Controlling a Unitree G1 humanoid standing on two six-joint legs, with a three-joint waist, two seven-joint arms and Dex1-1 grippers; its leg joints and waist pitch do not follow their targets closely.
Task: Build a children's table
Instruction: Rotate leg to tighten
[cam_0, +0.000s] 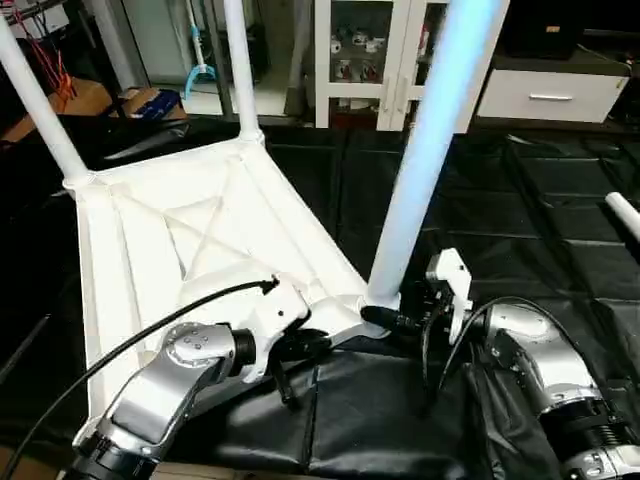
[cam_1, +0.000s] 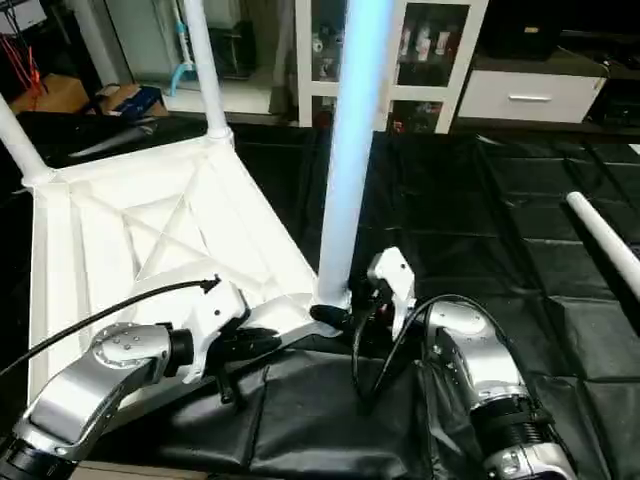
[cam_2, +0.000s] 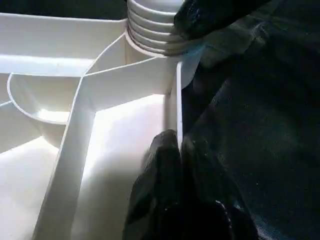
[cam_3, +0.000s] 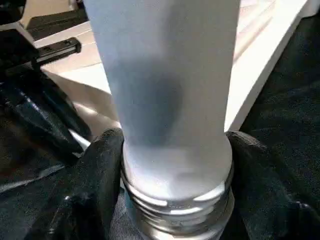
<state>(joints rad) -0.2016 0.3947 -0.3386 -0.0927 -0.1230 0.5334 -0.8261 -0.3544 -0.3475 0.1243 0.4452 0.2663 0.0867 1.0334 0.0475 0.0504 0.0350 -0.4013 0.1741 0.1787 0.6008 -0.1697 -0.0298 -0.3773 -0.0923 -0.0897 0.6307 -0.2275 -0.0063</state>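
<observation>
The children's table top (cam_0: 150, 230) lies upside down on the black cloth, its X-ribs facing up. Two legs (cam_0: 238, 70) (cam_0: 35, 100) stand in its far corner sockets. A third leg (cam_0: 430, 150) stands upright in the near right corner socket. My right gripper (cam_0: 395, 315) is shut on this leg's base, one finger (cam_3: 105, 150) pressed against each side just above the thread. My left gripper (cam_0: 310, 345) is shut on the top's thin rim wall (cam_2: 178, 100) close to that same corner. A fourth leg (cam_1: 600, 235) lies loose on the cloth at the right.
Black cloth (cam_0: 520, 200) covers the floor around the table top. A white glass-door cabinet (cam_0: 370, 60) and a white drawer unit (cam_0: 555, 90) stand at the back. A cardboard box (cam_0: 150, 100) sits at the back left.
</observation>
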